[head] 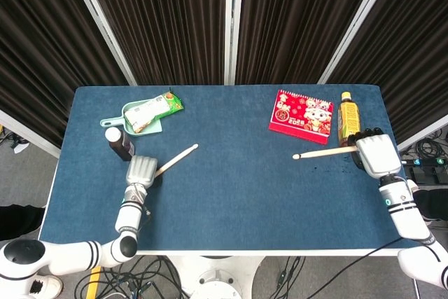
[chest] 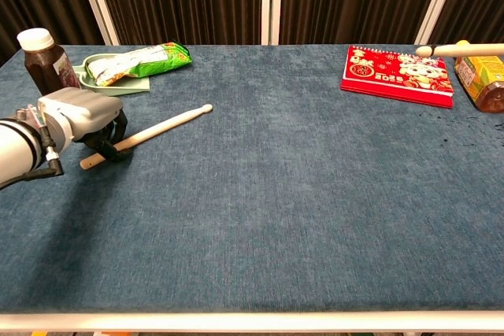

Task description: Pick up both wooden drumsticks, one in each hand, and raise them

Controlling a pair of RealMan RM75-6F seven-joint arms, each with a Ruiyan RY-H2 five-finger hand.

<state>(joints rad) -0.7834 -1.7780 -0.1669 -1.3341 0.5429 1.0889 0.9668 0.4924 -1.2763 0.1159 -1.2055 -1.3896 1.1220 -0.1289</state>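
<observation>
One wooden drumstick (head: 178, 157) (chest: 164, 125) lies flat on the blue table (head: 231, 180) at the left, its tip pointing back-right. My left hand (head: 141, 171) (chest: 77, 114) rests low over its handle end, with dark fingers curled around the shaft near the butt. The other drumstick (head: 322, 152) (chest: 465, 49) is off the cloth at the right, roughly level, tip pointing left. My right hand (head: 376, 155) grips its handle beside the bottle. The chest view shows only that stick, not the right hand.
A red booklet (head: 302, 115) (chest: 398, 74) and a tea bottle (head: 346, 113) (chest: 482, 76) sit at the back right, close to the right hand. A brown bottle (head: 117, 142) (chest: 43, 60) and a green tray (head: 110, 122) (chest: 126, 86) holding a snack packet (head: 157, 108) stand behind the left hand.
</observation>
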